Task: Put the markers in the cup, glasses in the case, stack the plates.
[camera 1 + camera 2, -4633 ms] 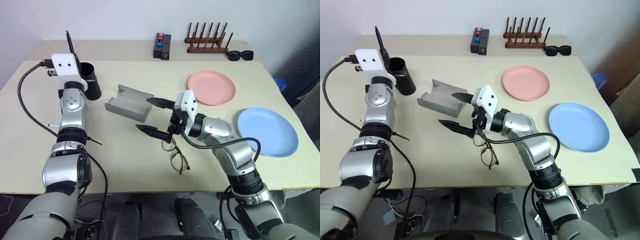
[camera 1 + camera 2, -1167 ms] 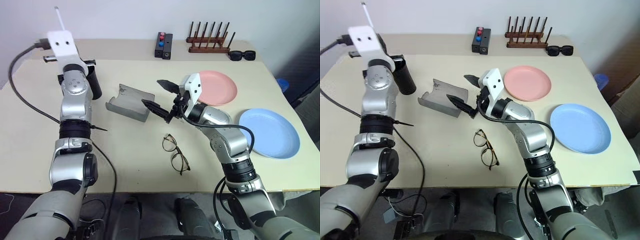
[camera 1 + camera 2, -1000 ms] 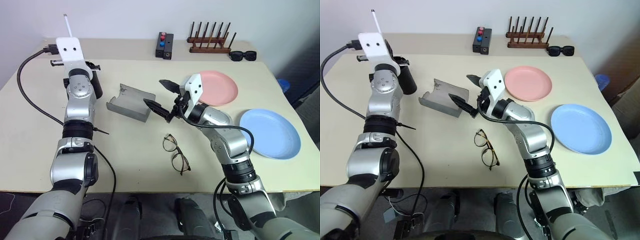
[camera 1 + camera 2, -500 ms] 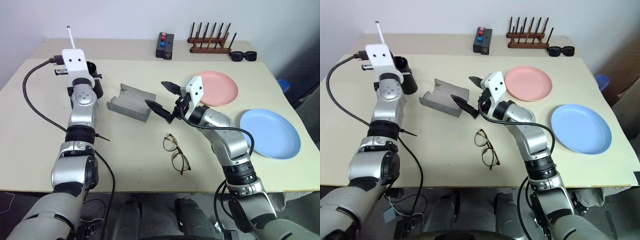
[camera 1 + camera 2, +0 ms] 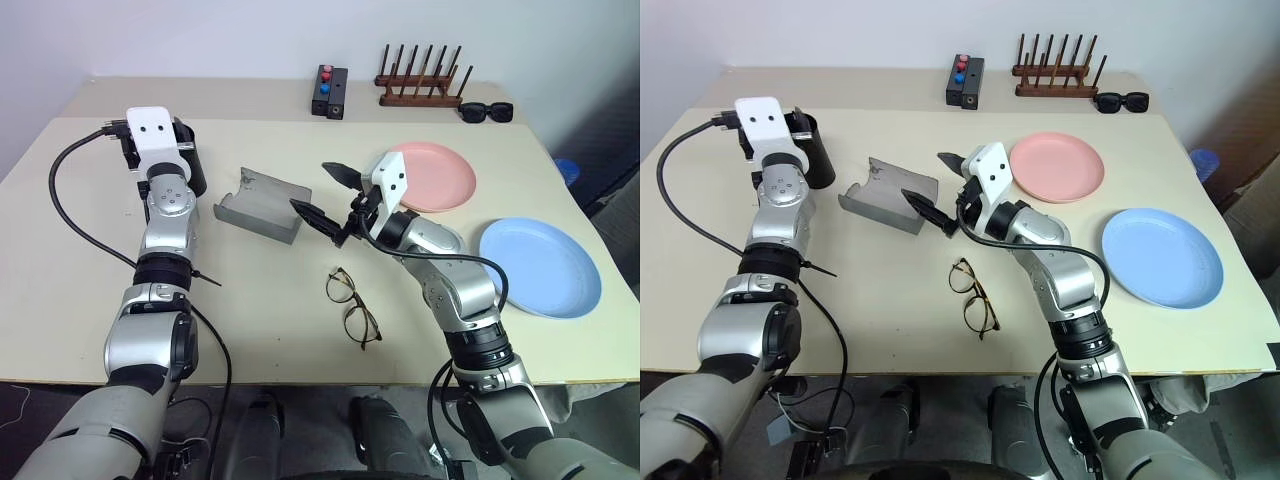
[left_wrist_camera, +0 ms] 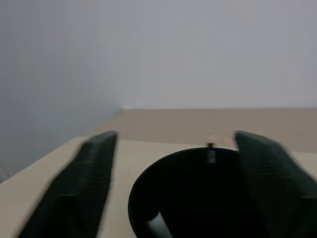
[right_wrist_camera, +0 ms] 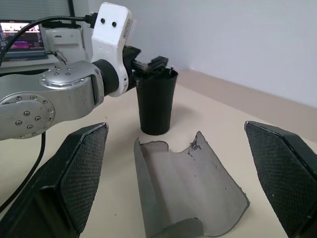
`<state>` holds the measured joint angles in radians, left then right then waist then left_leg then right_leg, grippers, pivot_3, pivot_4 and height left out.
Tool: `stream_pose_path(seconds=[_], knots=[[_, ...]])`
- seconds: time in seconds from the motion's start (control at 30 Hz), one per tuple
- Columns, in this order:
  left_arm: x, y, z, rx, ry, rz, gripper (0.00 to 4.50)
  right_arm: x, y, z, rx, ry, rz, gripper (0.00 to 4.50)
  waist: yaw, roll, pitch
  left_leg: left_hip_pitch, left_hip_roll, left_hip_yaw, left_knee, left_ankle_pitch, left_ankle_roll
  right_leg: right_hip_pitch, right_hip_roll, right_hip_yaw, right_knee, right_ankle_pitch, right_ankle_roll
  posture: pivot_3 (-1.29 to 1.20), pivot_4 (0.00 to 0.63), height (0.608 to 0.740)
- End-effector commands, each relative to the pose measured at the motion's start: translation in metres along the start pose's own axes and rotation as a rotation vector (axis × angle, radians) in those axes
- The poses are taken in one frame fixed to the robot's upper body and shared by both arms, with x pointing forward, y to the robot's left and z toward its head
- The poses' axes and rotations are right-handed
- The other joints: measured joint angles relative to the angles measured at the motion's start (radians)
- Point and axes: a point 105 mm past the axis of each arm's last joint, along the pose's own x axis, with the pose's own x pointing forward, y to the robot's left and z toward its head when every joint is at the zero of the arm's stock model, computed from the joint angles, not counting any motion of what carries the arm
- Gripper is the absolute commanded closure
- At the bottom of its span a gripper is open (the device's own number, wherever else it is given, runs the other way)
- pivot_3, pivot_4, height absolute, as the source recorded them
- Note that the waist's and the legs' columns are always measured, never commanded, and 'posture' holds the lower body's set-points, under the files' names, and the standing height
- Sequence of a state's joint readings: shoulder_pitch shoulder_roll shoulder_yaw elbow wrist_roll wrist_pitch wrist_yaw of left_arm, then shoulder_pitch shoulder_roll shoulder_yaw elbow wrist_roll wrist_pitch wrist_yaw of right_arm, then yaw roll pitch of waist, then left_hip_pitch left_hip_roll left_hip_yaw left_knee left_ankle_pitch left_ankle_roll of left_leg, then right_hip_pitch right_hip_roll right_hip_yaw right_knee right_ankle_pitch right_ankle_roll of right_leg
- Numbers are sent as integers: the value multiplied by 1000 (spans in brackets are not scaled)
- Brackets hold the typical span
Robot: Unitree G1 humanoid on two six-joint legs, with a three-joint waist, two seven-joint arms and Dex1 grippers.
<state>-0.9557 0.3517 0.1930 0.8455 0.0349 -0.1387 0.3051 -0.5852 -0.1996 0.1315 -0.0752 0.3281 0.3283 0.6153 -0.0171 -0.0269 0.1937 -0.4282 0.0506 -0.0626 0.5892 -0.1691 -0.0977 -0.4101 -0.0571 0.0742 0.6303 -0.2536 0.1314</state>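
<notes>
Left gripper (image 6: 173, 183) was spread wide over the black cup (image 7: 156, 101), mostly hidden behind its wrist; right gripper (image 5: 322, 196) gaped empty by the grey case (image 5: 258, 206).

Tabletop items: materials and finish

Cup (image 7: 156, 101): smooth black plastic. Case (image 7: 188, 191): matt grey, felt-like. Pink plate (image 5: 430, 176) and blue plate (image 5: 540, 266): plain smooth plastic. Glasses (image 5: 351, 308): mottled brown frame. Rack (image 5: 418, 80): dark wood. Table (image 5: 270, 300): matt beige.

Head views overlook table (image 5: 300, 330); wrists perhaps near cup (image 7: 156, 101).
</notes>
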Motion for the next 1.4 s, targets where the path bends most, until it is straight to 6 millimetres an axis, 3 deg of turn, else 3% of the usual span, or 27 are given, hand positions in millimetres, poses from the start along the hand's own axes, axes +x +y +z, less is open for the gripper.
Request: stream_pose_path(seconds=[0.03,0.17,0.23,0.37,0.57,0.7,0.8,0.9,1.0,1.07,1.3,1.4], knots=[[2,2,14,-26,-51,15,134,1,2,17,-32,-60,7,0,0,0,0,0,0,0,0,0,0,0,0,0,0,0,0,0,150,740],[4,-1,29,-74,-89,-19,134,0,2,16,-33,-57,9,0,0,0,0,0,0,0,0,0,0,0,0,0,0,0,0,0,150,740],[2,-12,40,-144,-118,-140,134,0,2,16,-36,-53,10,0,0,0,0,0,0,0,0,0,0,0,0,0,0,0,0,0,150,740],[-20,-48,55,-168,-135,-589,56,-5,0,13,-58,-28,22,0,-1,1,0,0,0,0,0,0,0,0,0,0,0,0,0,0,150,740],[-45,-51,31,58,17,-917,56,-17,1,8,-76,20,86,0,-20,1,1,0,0,0,0,0,0,0,0,0,0,0,0,0,150,740],[-57,-33,-3,152,260,-1082,56,-27,3,5,-82,58,139,0,-27,1,1,0,0,0,0,0,0,0,0,0,0,0,0,0,150,740],[-67,-26,-17,150,395,-1183,56,-31,6,3,-81,74,162,0,-28,2,1,0,0,0,-1,0,1,0,0,0,0,-2,-3,0,150,740],[-75,-24,-25,156,467,-1262,56,-34,12,2,-65,90,201,0,-26,2,1,0,0,0,0,0,1,0,0,0,0,-2,-4,0,150,740],[-87,-24,-32,206,511,-1391,56,-55,34,-5,-59,182,355,0,-21,2,1,-1,0,0,1,0,1,-1,0,0,0,-3,-4,0,150,740],[-89,-25,-35,225,530,-1427,56,-63,39,-7,-64,214,389,0,-19,2,1,-2,0,0,1,-1,2,-1,0,0,0,-3,-4,0,150,740],[-91,-32,-45,291,549,-1498,56,-84,24,-9,-78,274,315,0,-25,2,1,-2,0,0,3,-1,2,-1,0,1,0,-3,-5,0,150,740],[-97,-33,-47,308,556,-1550,901,-89,19,-10,-85,288,287,0,-25,2,1,-2,0,0,3,-2,3,-1,0,1,0,-3,-5,0,150,740]])
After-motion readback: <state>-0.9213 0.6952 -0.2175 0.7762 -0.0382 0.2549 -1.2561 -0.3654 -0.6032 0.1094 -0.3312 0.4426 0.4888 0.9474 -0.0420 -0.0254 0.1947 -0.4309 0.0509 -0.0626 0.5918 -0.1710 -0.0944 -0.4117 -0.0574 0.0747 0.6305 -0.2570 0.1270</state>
